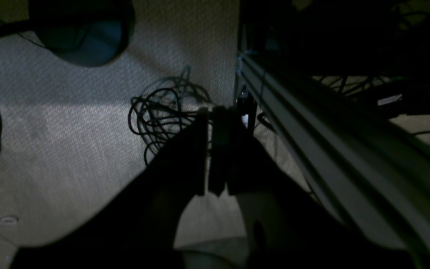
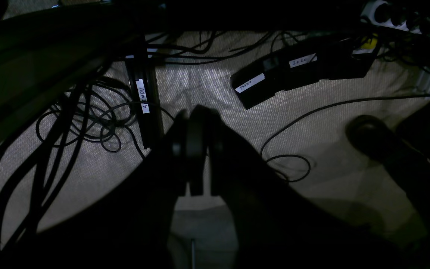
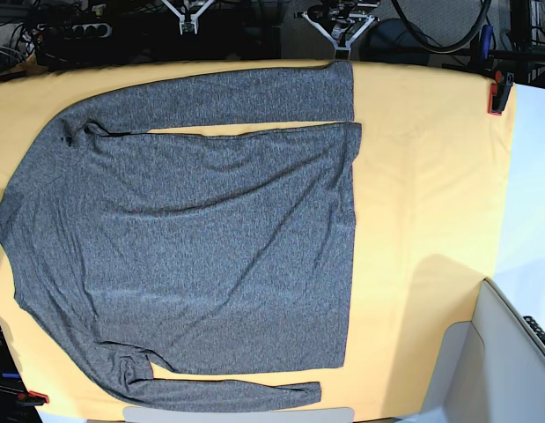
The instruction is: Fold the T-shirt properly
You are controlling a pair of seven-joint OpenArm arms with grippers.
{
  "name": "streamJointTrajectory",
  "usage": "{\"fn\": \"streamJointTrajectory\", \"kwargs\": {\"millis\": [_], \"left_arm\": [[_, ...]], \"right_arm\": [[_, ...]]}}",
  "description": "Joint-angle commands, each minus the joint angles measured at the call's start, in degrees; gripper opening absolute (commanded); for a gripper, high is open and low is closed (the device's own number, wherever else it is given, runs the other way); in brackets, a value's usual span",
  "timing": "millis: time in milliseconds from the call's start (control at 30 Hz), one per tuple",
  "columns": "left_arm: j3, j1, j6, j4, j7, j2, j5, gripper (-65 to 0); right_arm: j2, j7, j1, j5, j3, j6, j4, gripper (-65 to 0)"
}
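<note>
While claws close, T-shirt (image 3: pixel 202 238) flat, tablecloth (image 3: pixel 422 176)

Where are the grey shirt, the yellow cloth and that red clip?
T-shirt (image 3: pixel 210 247), base view, middle of its body.
Tablecloth (image 3: pixel 422 194), base view, bare stretch beside the hem.
Red clip (image 3: pixel 498 95), base view, its body.

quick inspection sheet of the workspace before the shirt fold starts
surface: yellow-orange tablecloth over the table, held by a red clamp at a far corner.
job's things: T-shirt lies flat and unfolded, both long sleeves stretched along its body.
clutter: nothing seen on the cloth.
grippers: left gripper and right gripper both shut, empty, hanging at about table level over the carpet.
cables: coiled black cable on the floor; more loose loops beside labelled black boxes.
surroundings: dim carpet, metal frame rail.
</note>
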Motion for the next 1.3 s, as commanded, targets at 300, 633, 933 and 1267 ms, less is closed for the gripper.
{"fn": "streamJointTrajectory", "kwargs": {"millis": [300, 633, 933, 1267], "left_arm": [[0.08, 11.45, -0.06, 20.67, 6.77, 0.15, 0.01, -64.7], [0.17, 19.36, -0.15, 42.29, 16.27, 0.06, -0.08, -64.7], [0.61, 27.54, -0.23, 56.36, 19.17, 0.06, -0.08, -64.7], [3.95, 33.69, -0.23, 57.85, 15.56, -0.02, -0.25, -64.7]], "right_arm": [[1.26, 0.48, -11.95, -0.21, -0.16, -0.32, 17.22, -64.8], [2.93, 0.21, -24.17, -0.21, 0.19, -0.32, 39.46, -64.8], [4.42, 0.13, -32.61, -0.21, -0.08, -0.32, 53.35, -64.8], [4.42, 0.13, -39.47, -0.21, -0.08, -0.32, 62.32, -64.8]]}}
